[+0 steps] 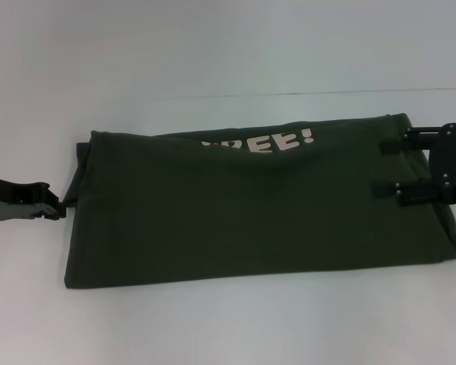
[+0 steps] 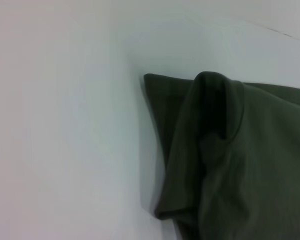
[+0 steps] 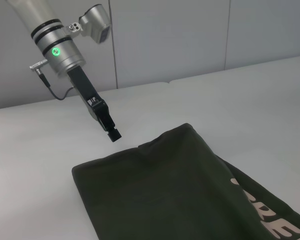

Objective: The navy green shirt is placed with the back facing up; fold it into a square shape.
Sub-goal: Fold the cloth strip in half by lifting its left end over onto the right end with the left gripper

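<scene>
The navy green shirt (image 1: 235, 220) lies on the white table (image 1: 213, 327) as a long band, its near side folded over. Cream lettering (image 1: 267, 142) shows along its far edge. My right gripper (image 1: 381, 167) is open at the shirt's right end, both black fingers (image 1: 389, 188) spread over the cloth with nothing between them. At the shirt's left edge my left gripper (image 1: 55, 207) is shut and holds nothing; the right wrist view shows that gripper (image 3: 113, 133) just clear of the shirt (image 3: 160, 190). In the left wrist view the shirt's (image 2: 250, 165) left end is rumpled, with a raised fold.
White tabletop (image 1: 213, 46) surrounds the shirt on all sides. A grey panelled wall (image 3: 190, 40) stands behind the table in the right wrist view. The left arm's silver wrist (image 3: 57, 47) with a green light hangs above the table's left part.
</scene>
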Motion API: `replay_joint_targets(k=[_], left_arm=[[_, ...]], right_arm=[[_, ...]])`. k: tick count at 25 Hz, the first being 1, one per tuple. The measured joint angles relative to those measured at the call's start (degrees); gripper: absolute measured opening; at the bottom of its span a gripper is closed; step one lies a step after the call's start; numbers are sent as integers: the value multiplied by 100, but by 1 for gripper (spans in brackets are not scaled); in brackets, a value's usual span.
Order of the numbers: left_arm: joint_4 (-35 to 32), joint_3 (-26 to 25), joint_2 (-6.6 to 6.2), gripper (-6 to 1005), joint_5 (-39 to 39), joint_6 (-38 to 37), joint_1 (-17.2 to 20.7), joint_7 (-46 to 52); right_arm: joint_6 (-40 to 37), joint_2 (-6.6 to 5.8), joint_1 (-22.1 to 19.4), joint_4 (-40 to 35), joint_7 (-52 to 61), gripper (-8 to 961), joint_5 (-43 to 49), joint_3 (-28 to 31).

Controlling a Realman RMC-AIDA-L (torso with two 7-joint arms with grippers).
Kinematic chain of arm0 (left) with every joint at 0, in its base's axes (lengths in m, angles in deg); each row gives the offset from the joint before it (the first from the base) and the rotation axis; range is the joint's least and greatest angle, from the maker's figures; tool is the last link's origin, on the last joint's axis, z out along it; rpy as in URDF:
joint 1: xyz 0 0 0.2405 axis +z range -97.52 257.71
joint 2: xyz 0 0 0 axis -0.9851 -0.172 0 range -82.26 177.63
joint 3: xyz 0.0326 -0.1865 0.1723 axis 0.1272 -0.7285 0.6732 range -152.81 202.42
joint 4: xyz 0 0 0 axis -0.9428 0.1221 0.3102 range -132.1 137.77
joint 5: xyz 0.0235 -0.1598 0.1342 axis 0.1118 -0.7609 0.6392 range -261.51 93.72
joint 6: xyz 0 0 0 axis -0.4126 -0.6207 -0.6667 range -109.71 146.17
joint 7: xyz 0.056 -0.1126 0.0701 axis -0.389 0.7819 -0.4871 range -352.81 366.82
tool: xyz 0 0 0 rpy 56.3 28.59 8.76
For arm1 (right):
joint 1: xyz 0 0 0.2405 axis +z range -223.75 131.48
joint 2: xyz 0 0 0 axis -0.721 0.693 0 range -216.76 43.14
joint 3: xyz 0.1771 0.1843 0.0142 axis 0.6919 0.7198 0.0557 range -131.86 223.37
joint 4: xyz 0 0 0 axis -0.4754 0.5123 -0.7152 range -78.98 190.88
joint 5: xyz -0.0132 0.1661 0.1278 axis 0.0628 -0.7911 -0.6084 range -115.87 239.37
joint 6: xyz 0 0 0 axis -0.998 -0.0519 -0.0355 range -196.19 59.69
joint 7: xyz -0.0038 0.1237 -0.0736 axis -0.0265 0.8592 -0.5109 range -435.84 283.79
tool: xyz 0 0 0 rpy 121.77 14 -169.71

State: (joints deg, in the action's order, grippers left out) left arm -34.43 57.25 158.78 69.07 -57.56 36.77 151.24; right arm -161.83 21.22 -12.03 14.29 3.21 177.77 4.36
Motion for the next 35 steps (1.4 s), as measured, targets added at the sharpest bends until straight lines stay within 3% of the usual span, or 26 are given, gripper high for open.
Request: replay_joint_targets(k=[16, 21, 26, 32, 35], left_arm=[[31, -3, 62, 94, -73, 52, -2, 26], [31, -2, 62, 234, -127, 62, -1, 40], [31, -2, 70, 460, -129, 69, -34, 42], [59, -2, 105, 662, -158, 200, -42, 38], [50, -1, 137, 663, -461, 229, 0, -164]], right_arm=[[17, 76, 49, 0, -47, 826, 151, 0], [10, 78, 75, 0, -48, 826, 155, 0], [11, 83, 108, -1, -49, 825, 214, 0], [15, 94, 123, -5, -48, 825, 220, 2], [16, 95, 124, -8, -38, 825, 220, 11]])
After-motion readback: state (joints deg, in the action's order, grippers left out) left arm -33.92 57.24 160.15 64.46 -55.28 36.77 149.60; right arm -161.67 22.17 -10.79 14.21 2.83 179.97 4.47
